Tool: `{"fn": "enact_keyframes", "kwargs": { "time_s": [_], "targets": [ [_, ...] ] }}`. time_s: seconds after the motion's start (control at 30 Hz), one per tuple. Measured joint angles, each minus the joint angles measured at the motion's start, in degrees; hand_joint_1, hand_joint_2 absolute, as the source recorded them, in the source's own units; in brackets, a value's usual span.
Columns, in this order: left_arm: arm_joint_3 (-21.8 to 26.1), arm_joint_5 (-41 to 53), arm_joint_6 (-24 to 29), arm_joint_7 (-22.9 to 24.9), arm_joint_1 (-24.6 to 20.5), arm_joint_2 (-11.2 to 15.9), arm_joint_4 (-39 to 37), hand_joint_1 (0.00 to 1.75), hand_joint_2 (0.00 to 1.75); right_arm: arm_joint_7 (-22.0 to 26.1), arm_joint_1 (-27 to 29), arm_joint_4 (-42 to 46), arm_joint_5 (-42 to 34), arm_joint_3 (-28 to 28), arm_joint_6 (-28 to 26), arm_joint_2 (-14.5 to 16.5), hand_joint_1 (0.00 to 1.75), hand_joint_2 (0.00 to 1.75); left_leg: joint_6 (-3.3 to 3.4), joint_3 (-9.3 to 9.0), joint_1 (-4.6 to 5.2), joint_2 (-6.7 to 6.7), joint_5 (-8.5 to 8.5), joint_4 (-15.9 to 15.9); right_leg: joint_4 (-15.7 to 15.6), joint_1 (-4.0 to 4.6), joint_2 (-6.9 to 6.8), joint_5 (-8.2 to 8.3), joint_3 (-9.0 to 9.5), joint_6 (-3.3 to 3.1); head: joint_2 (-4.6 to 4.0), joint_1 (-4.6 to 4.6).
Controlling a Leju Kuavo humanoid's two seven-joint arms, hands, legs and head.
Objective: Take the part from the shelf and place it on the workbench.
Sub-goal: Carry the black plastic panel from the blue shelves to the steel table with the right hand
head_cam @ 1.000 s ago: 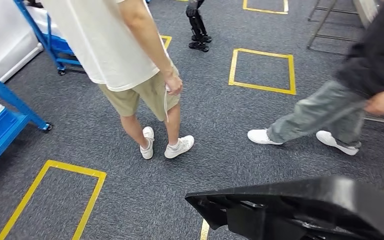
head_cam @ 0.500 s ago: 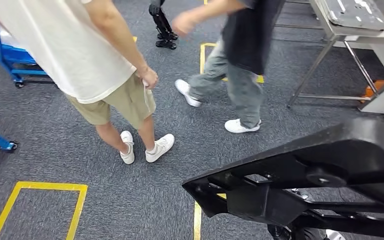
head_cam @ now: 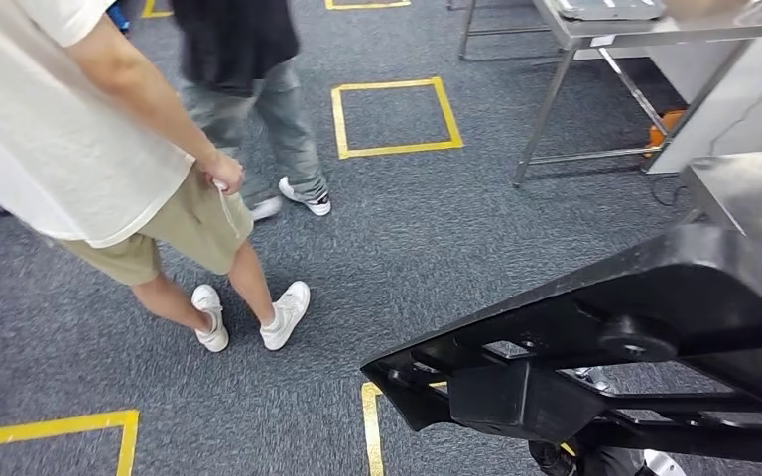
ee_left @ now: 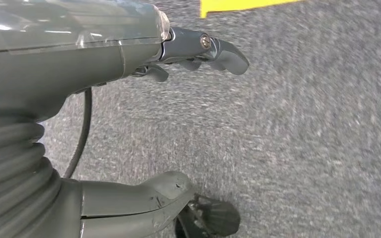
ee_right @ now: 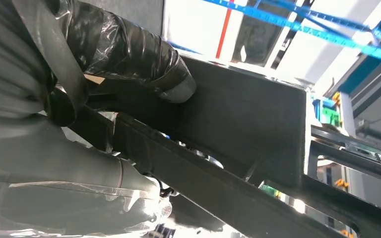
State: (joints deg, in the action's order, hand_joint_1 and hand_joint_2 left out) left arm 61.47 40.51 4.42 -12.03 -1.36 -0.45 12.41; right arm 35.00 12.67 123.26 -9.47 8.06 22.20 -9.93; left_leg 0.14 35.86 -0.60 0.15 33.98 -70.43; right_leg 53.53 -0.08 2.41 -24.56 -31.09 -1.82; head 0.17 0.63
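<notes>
A large black plastic part (head_cam: 605, 337) with ribs and bosses fills the lower right of the head view, held up in front of me. In the right wrist view my right hand (ee_right: 79, 124) grips this part (ee_right: 243, 114), its taped thumb (ee_right: 134, 54) pressed on the flat panel and the fingers under a rib. My left hand (ee_left: 104, 54) hangs over the grey carpet, thumb (ee_left: 149, 198) and fingers (ee_left: 223, 52) apart, holding nothing. A steel workbench (head_cam: 655, 28) stands at the far right, and a nearer grey steel surface (head_cam: 739, 188) lies just beyond the part.
A person in a white shirt and khaki shorts (head_cam: 109, 149) stands close at the left. Another person in grey jeans (head_cam: 248, 89) walks behind them. Yellow tape squares (head_cam: 392, 114) mark the grey carpet. An orange object (head_cam: 667, 124) lies under the bench.
The camera has turned right, so the whole scene slid left and the benches came in at the right. The person in dark clothes walked across to the left. The part stays in my right hand.
</notes>
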Motion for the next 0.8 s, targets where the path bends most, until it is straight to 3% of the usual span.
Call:
{"fn": "enact_keyframes", "kwargs": {
  "time_s": [0.03,0.1,0.17,0.23,0.3,0.37,0.43,0.47,0.5,0.53,0.6,0.63,0.67,0.73,0.77,0.8],
  "targets": [
    [0.01,0.12,0.00,-0.06,-0.02,0.02,0.00,0.00,1.75,0.01,0.02,-0.07,-0.09,0.01,0.22,0.04,1.75,1.75,-0.20,-1.48,-0.28,-0.41,-2.49,3.71,0.17,-0.20,0.83,-0.09,0.07,0.15,0.00,0.00],
    [0.03,0.37,-0.01,-0.22,0.05,0.04,0.00,0.00,1.75,0.02,0.05,-0.15,-0.22,0.01,0.56,0.09,1.75,1.75,-0.61,-4.68,-0.93,-2.75,-6.54,11.72,0.61,-0.47,2.39,-0.22,-0.08,0.67,0.00,-0.01],
    [0.11,0.62,-0.03,-0.36,0.12,0.08,0.00,0.00,1.75,0.03,0.13,-0.23,-0.32,-0.01,0.66,0.09,1.75,1.75,-0.71,-6.18,-1.16,-4.39,-7.40,15.52,1.02,-0.61,3.66,0.04,-0.88,1.43,0.01,-0.01],
    [0.19,0.83,-0.07,-0.54,0.03,0.11,0.00,0.00,1.75,0.02,0.36,-0.35,-0.49,-0.04,0.90,0.13,1.75,1.75,-0.34,-6.53,-1.03,-3.57,-7.15,16.19,1.16,-0.75,4.57,0.37,-1.65,2.17,0.01,-0.01],
    [0.24,0.89,-0.07,-0.74,-0.12,0.15,0.01,0.00,1.75,0.00,0.61,-0.46,-0.75,-0.10,1.31,0.17,1.75,1.75,0.34,-6.70,-1.02,-2.29,-7.24,16.44,3.07,-0.63,2.82,-0.92,-2.60,2.71,0.01,-0.06],
    [0.31,0.92,0.01,-0.82,-0.08,0.21,0.02,0.00,1.75,-0.01,0.73,-0.59,-0.88,-0.14,1.51,0.19,1.75,1.75,1.02,-6.87,-0.80,-0.84,-7.13,16.59,9.91,-0.48,-0.56,-4.63,-5.59,3.13,0.01,-0.13],
    [0.43,0.97,0.13,-0.84,0.08,0.23,0.02,0.00,1.75,-0.01,0.95,-0.79,-0.79,-0.13,1.60,0.21,1.75,1.75,1.40,-6.97,-0.42,0.78,-6.91,16.58,17.93,-0.53,-1.92,-7.84,-9.35,3.34,0.00,-0.14],
    [0.50,0.99,0.17,-0.87,0.09,0.26,0.02,0.00,1.75,-0.01,1.08,-0.87,-0.74,-0.13,1.63,0.22,1.75,1.75,1.52,-7.04,-0.25,1.54,-6.80,16.58,19.59,-0.52,-2.04,-8.02,-10.16,3.27,0.00,-0.13],
    [0.61,1.02,0.20,-0.96,0.05,0.29,0.02,0.00,1.75,-0.01,1.18,-0.93,-0.70,-0.12,1.66,0.22,1.75,1.75,1.60,-7.20,-0.12,2.24,-6.66,16.58,18.75,-0.41,-2.13,-6.98,-9.69,3.05,0.00,-0.13],
    [0.73,1.03,0.20,-1.07,-0.04,0.31,0.02,0.00,1.75,-0.01,1.23,-0.96,-0.69,-0.11,1.67,0.23,1.75,1.75,1.63,-7.47,0.00,2.87,-6.51,16.62,15.54,-0.18,-2.41,-5.00,-8.00,2.63,0.00,-0.13],
    [0.97,1.06,0.19,-1.31,-0.18,0.19,0.02,0.00,1.75,-0.02,1.18,-0.96,-0.69,-0.10,1.69,0.23,1.75,1.75,1.58,-8.09,0.17,4.02,-6.18,16.87,6.69,0.99,-4.86,-1.04,-3.32,1.11,0.00,-0.13],
    [1.09,1.07,0.19,-1.37,-0.22,0.09,0.02,0.00,1.75,-0.06,1.10,-0.94,-0.68,-0.08,1.70,0.25,1.75,1.75,1.48,-8.24,0.21,4.52,-6.07,16.96,3.60,1.59,-6.11,-0.03,-1.78,0.41,0.00,-0.13],
    [1.19,1.07,0.19,-1.39,-0.21,-0.02,0.01,0.00,1.75,-0.09,1.10,-0.92,-0.54,-0.06,1.66,0.25,1.75,1.75,1.30,-8.29,0.24,5.09,-5.96,16.99,2.03,2.08,-6.97,0.25,-1.10,-0.09,0.00,-0.13],
    [1.32,1.20,0.18,-1.34,-0.23,-0.10,0.01,0.00,1.75,-0.11,1.73,-0.74,0.46,0.03,1.41,0.31,1.75,1.75,0.88,-8.49,0.44,6.35,-5.73,17.09,1.12,2.25,-6.35,0.06,-0.84,-0.51,0.00,-0.13],
    [1.33,1.29,0.18,-1.29,-0.25,-0.10,0.01,0.00,1.75,0.01,2.42,-0.48,1.26,0.15,1.18,0.38,1.75,1.75,0.68,-8.66,0.50,6.30,-5.29,16.92,0.37,2.00,-5.76,0.07,-0.36,-0.56,0.01,-0.11],
    [1.34,1.39,0.19,-1.23,-0.25,-0.11,0.01,0.00,1.75,0.19,3.07,-0.15,2.03,0.37,0.92,0.50,1.75,1.75,0.57,-8.46,0.54,5.38,-4.39,15.95,-0.48,1.67,-5.14,0.12,0.21,-0.65,0.01,-0.10]
  ]
}}
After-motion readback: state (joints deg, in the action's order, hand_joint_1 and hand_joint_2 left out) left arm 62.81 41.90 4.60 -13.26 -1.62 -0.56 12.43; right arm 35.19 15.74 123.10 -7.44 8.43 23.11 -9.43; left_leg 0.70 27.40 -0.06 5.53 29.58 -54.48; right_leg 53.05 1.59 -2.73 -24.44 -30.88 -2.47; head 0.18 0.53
